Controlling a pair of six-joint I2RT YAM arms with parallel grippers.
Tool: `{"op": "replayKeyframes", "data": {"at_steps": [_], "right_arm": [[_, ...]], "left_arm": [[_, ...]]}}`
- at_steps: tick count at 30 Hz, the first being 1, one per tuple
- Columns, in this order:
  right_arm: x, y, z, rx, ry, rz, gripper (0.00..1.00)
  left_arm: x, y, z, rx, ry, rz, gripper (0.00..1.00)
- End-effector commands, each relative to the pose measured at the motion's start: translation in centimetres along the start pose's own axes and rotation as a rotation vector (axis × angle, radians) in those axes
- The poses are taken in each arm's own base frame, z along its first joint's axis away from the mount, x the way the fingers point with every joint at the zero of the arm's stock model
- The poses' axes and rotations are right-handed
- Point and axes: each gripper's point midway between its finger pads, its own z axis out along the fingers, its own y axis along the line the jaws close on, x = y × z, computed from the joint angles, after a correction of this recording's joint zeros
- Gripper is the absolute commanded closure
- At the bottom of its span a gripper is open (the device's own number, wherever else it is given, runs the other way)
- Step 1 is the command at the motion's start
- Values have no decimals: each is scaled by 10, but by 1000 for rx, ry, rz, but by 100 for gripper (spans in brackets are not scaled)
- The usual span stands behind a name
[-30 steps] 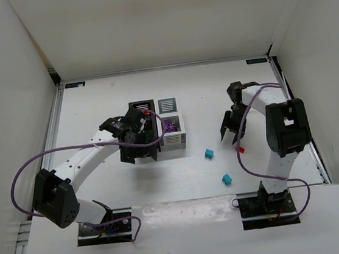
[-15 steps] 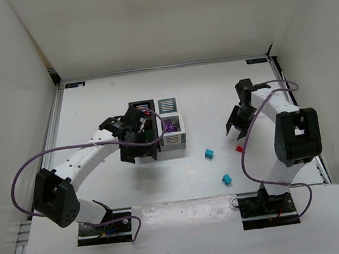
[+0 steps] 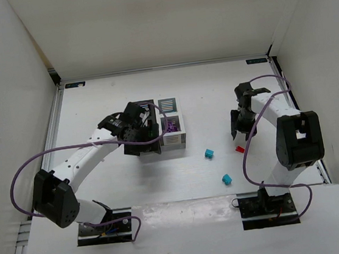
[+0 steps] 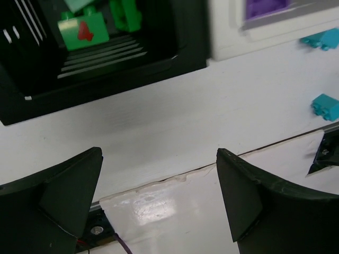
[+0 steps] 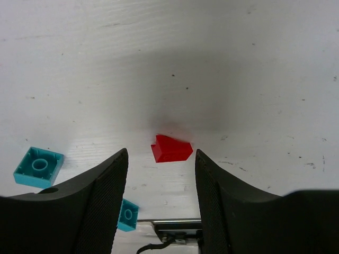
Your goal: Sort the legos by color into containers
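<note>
The containers (image 3: 174,138) are a 2x2 block, black bins on the left and white on the right. My left gripper (image 3: 145,147) is open and empty, hovering at the near edge of the near black bin (image 4: 106,74), which holds green legos (image 4: 83,32). The near white bin (image 4: 228,32) holds a purple lego (image 4: 267,6). My right gripper (image 3: 238,134) is open, just behind a red lego (image 3: 240,149) on the table. In the right wrist view the red lego (image 5: 170,149) lies just ahead of the open gripper (image 5: 161,174).
Two teal legos (image 3: 209,153) (image 3: 226,179) lie on the table between the bins and the right arm. They also show in the right wrist view (image 5: 38,166) (image 5: 127,214) and the left wrist view (image 4: 323,38) (image 4: 326,106). White walls enclose the table.
My right gripper has swung right and turned, and now points down at the red lego. My left gripper has drawn in closer to the black bins.
</note>
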Motion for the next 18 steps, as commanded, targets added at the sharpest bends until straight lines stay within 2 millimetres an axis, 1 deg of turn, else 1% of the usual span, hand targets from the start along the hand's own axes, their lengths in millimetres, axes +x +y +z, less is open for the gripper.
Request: {"op": "replayKeyframes", "data": {"at_steps": [1, 2, 3, 4, 5, 6, 7, 8, 10, 12, 13, 14, 15, 16, 18], "right_arm": [[7, 6, 0, -9, 28, -118, 43], [6, 5, 1, -3, 26, -133, 41], [4, 6, 1, -7, 26, -141, 41], [2, 5, 1, -12, 25, -154, 41], [2, 4, 1, -14, 25, -156, 40], [1, 6, 1, -30, 18, -164, 39], [-1, 6, 1, -39, 11, -187, 39], [-2, 8, 2, -50, 14, -166, 39], [-6, 12, 2, -87, 10, -163, 37], [-13, 7, 3, -77, 10, -149, 37], [-15, 4, 3, -70, 9, -146, 37], [-15, 3, 4, -74, 19, -144, 37], [-20, 3, 2, -78, 15, -143, 37], [-19, 3, 4, -86, 29, -144, 37], [-14, 0, 3, -68, 56, -153, 37]], "left_arm": [[-33, -19, -19, 67, -98, 65, 0], [-32, -18, -20, 59, -88, 79, 0], [-44, -24, -28, 68, -119, 96, 0], [-46, -22, -23, 54, -105, 102, 0], [-45, -20, -25, 40, -91, 119, 0], [-57, -24, -31, 40, -118, 122, 0], [-57, -24, -29, 33, -105, 127, 0], [-59, -24, -30, 28, -100, 135, 0], [-67, -30, -32, 42, -107, 146, 0], [-73, -34, -33, 55, -110, 161, 0], [-80, -36, -34, 60, -118, 163, 0], [-83, -35, -34, 61, -119, 159, 0], [-84, -34, -34, 58, -114, 159, 0], [-90, -35, -34, 62, -120, 153, 0], [-92, -34, -33, 64, -113, 145, 0]]}}
